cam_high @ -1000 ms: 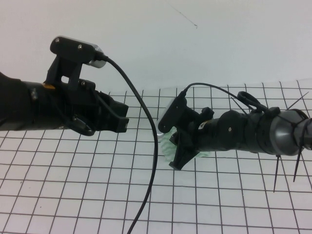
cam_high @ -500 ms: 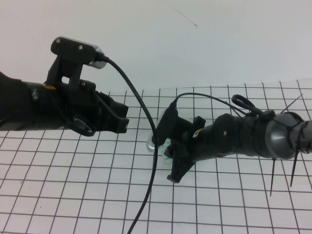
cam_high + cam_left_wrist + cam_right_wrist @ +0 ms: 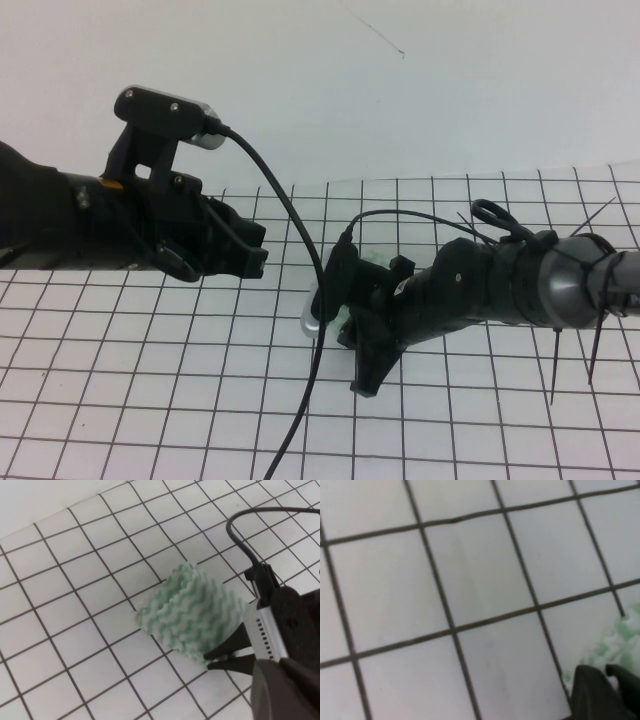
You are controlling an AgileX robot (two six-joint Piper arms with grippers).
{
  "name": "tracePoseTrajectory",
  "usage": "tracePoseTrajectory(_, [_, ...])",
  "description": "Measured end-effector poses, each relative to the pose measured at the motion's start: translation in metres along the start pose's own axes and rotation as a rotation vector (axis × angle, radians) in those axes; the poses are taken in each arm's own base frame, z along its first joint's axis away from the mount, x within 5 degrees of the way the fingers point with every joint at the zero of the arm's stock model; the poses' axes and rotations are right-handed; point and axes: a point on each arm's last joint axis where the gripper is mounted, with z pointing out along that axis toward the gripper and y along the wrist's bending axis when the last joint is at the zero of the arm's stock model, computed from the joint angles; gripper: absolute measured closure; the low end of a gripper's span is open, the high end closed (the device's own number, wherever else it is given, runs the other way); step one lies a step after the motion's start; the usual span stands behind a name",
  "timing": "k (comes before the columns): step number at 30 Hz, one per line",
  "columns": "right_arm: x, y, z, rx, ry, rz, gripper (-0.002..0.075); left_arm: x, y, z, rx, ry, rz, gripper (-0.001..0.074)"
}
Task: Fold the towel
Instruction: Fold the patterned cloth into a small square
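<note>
"So, where's the towel (image 3: 190, 612)?"
"Folded on the bench (image 3: 150, 400), near centre. The right gripper (image 3: 212, 660) reaches in from three o'clock, fingers almost clenched, tips touching its edge."
"Left gripper (image 3: 255, 250)?"
"Hovering at nine o'clock, fingers clenched, empty."

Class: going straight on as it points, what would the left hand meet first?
Probably the towel, or the right hand gripping its edge; depth unclear. The left hand hangs above the table.

White gridded table (image 3: 150, 400), plain wall (image 3: 300, 60)
</note>
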Motion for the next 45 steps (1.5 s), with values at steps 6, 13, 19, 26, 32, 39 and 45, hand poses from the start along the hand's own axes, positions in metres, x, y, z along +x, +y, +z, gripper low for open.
tracePoseTrajectory(6, [-0.005, -0.003, -0.006, 0.026, -0.021, -0.033, 0.0572, 0.000, 0.000, 0.000, -0.001, -0.001, -0.002, 0.0736])
tracePoseTrajectory(13, [-0.035, -0.021, -0.042, 0.130, -0.135, -0.047, 0.0515, -0.001, 0.000, 0.000, -0.004, -0.006, -0.004, 0.0736])
tracePoseTrajectory(19, [-0.061, -0.031, -0.060, 0.108, -0.199, 0.007, 0.0512, -0.001, 0.001, 0.000, -0.006, -0.009, -0.004, 0.0736])
tracePoseTrajectory(26, [-0.065, -0.034, -0.032, 0.032, -0.160, 0.106, 0.0511, -0.001, 0.001, 0.000, -0.008, -0.008, 0.002, 0.0737])
tracePoseTrajectory(32, [-0.057, -0.041, -0.016, 0.043, -0.034, 0.190, 0.0511, 0.001, 0.004, 0.000, -0.040, 0.014, 0.008, 0.0736])
tracePoseTrajectory(39, [-0.049, -0.051, 0.000, 0.067, 0.108, 0.217, 0.0511, 0.002, 0.004, 0.000, -0.047, 0.018, 0.000, 0.0736])
tracePoseTrajectory(45, [-0.054, -0.069, -0.009, 0.184, 0.073, 0.265, 0.0511, 0.002, 0.005, 0.000, -0.048, 0.021, 0.004, 0.0736])
